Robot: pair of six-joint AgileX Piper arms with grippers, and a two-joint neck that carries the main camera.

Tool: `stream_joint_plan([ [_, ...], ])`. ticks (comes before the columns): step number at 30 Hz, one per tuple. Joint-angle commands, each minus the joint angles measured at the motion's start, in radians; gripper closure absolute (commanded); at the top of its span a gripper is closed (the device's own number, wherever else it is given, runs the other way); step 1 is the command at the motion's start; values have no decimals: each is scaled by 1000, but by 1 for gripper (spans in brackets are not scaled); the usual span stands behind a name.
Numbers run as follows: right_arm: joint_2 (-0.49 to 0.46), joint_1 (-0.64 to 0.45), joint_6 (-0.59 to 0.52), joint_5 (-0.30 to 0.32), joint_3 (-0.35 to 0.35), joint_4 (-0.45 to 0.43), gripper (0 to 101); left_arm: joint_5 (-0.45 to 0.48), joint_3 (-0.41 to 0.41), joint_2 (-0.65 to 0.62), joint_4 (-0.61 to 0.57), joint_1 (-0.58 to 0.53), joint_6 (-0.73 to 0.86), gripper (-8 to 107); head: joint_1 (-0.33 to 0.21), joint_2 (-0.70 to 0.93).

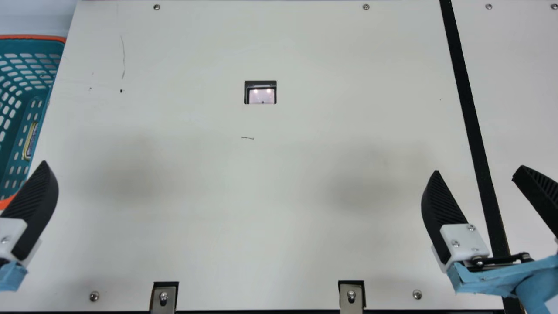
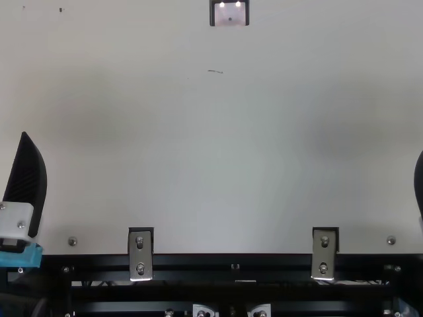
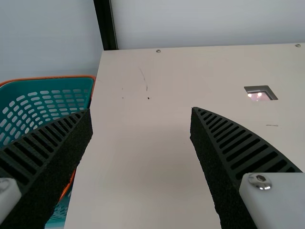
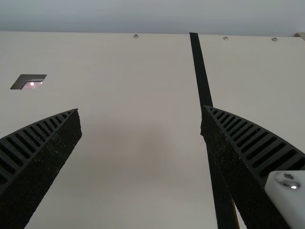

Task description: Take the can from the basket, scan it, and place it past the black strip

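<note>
One can [image 1: 30,141] in teal basket [image 1: 30,46], right end effector [image 1: 478,170] open

Qty. per kind, as counted:
1 teal plastic basket w/ orange rim [image 1: 43,37], 1 yellow-edged oblong item [image 1: 29,141], 1 long blk. strip [image 1: 473,126], 1 rect. dark-framed scanner window [image 1: 262,96], 2 oblong metal brackets [image 2: 139,255] & 2 blk. ribbed-finger grippers [image 1: 477,171] are seen.

Basket [image 1: 32,37]: we can read no print here.
Table [image 1: 283,196], beside the basket: we can read none.
</note>
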Motion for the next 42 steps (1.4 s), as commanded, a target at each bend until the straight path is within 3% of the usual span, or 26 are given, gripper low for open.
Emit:
stream_joint_plan([
  [1, 0, 0, 0, 0, 0, 0, 0, 0, 0, 0, 0, 0, 0, 9, -9, -2],
  [42, 0, 0, 0, 0, 0, 0, 0, 0, 0, 0, 0, 0, 0, 9, -9, -2],
])
